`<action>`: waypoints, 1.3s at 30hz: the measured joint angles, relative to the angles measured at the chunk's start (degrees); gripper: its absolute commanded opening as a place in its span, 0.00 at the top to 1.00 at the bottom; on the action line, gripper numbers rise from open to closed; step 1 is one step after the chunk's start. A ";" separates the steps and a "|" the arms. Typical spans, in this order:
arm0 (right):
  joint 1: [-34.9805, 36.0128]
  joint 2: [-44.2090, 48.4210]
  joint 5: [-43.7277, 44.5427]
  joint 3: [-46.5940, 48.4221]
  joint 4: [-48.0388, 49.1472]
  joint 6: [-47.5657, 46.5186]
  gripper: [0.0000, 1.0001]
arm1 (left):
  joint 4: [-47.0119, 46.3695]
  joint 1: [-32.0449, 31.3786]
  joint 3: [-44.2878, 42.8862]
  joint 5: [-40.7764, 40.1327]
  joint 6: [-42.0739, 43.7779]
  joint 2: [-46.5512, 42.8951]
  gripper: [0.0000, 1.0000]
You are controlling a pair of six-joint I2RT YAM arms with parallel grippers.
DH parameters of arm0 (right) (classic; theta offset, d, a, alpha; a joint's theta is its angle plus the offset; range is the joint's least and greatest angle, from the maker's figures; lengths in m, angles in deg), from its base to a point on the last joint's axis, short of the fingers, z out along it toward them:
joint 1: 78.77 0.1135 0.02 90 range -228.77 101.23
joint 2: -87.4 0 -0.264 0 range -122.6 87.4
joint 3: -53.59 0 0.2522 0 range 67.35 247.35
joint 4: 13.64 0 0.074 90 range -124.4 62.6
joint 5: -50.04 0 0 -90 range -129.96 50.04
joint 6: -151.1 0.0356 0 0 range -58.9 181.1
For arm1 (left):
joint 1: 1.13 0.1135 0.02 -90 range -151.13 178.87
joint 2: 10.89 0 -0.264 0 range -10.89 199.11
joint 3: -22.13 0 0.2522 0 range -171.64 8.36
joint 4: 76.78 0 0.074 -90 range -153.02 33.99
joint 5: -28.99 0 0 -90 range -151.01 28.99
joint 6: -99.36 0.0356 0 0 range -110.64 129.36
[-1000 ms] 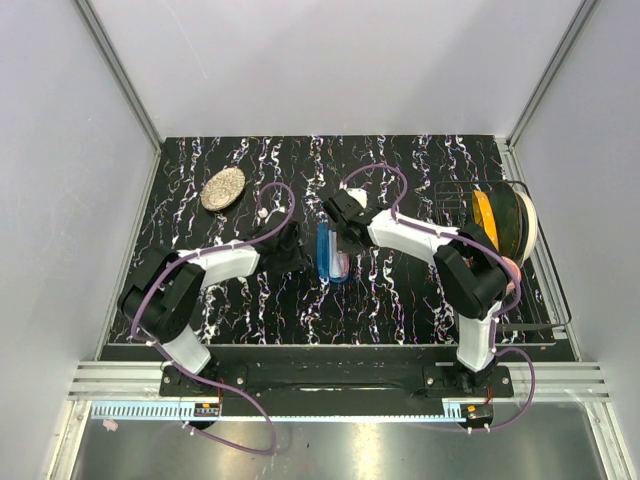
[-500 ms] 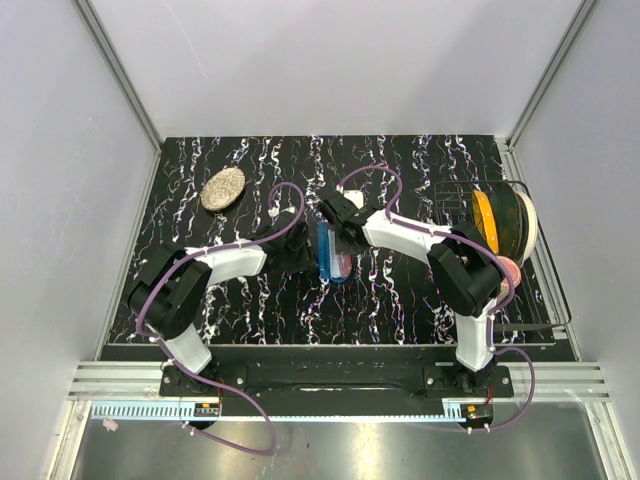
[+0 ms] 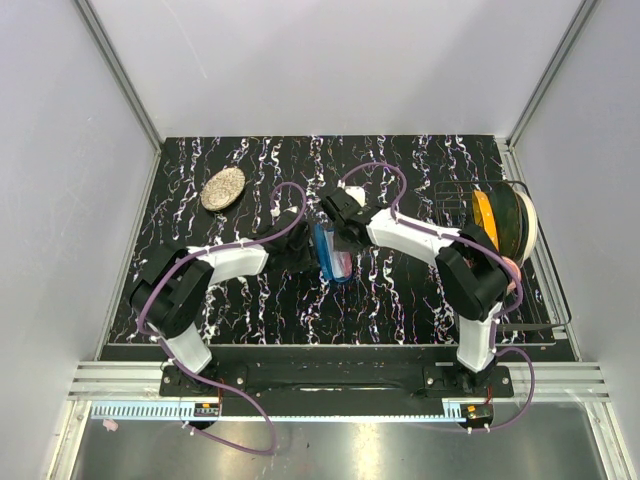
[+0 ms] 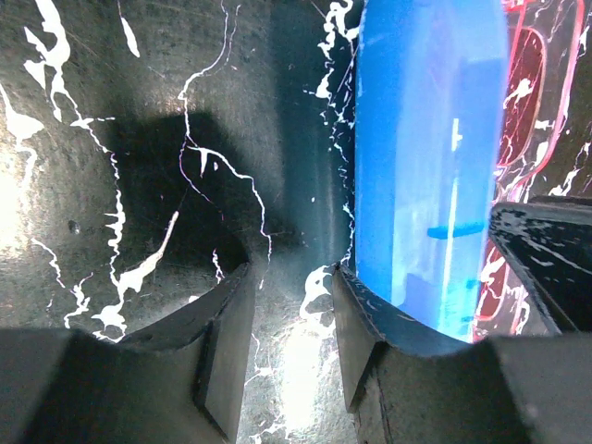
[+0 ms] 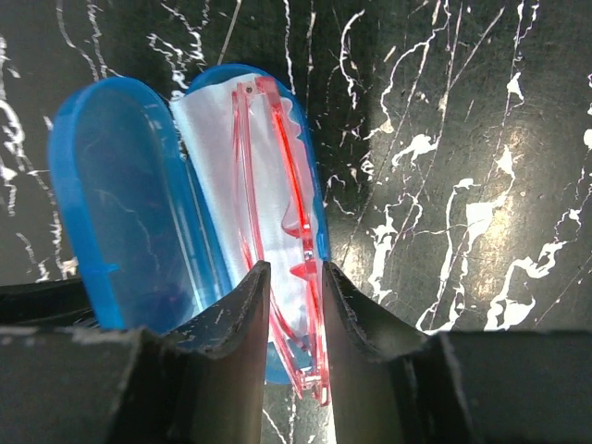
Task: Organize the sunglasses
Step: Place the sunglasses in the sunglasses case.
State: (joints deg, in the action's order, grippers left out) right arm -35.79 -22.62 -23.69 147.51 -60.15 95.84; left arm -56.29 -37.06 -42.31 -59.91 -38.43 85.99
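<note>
The blue hard case [image 3: 331, 254] lies open at the middle of the table. The sunglasses [image 5: 289, 185], folded, with a thin pink-red frame, sit in its lower half on a light cloth [image 5: 215, 148]. The raised lid [image 5: 116, 194] stands to the left. My right gripper [image 5: 296, 310] reaches down into the case, and its jaws close narrowly on the sunglasses' near end. It shows above the case in the top view [image 3: 343, 222]. My left gripper [image 4: 289, 342] is open and holds nothing. Its right finger [image 4: 361, 342] rests against the outside of the lid [image 4: 430, 157]. The sunglasses [image 4: 523, 92] show beyond the lid.
A speckled oval object [image 3: 223, 188] lies at the back left. An orange and white round object [image 3: 502, 221] stands in a wire rack [image 3: 540, 300] along the right edge. Grey walls enclose the table on three sides.
My left gripper has moved right and now sits against the case's lid. My right gripper has stayed over the case, shifting only slightly.
</note>
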 measured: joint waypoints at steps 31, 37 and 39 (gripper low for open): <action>-0.39 9.07 1.16 -4.15 3.82 -0.28 0.87 | -0.37 -0.20 -0.72 0.50 0.37 0.85 0.58; -2.27 6.80 2.01 -4.24 3.78 -0.39 0.90 | -0.39 -0.20 -0.72 0.57 0.37 0.85 0.58; -2.67 5.40 2.14 -4.24 3.76 -0.59 0.90 | -0.42 -0.20 -0.72 0.59 0.37 0.87 0.58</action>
State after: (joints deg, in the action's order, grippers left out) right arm -38.46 -17.22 -21.55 143.27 -56.39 95.25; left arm -56.71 -37.25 -43.03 -59.32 -38.06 86.86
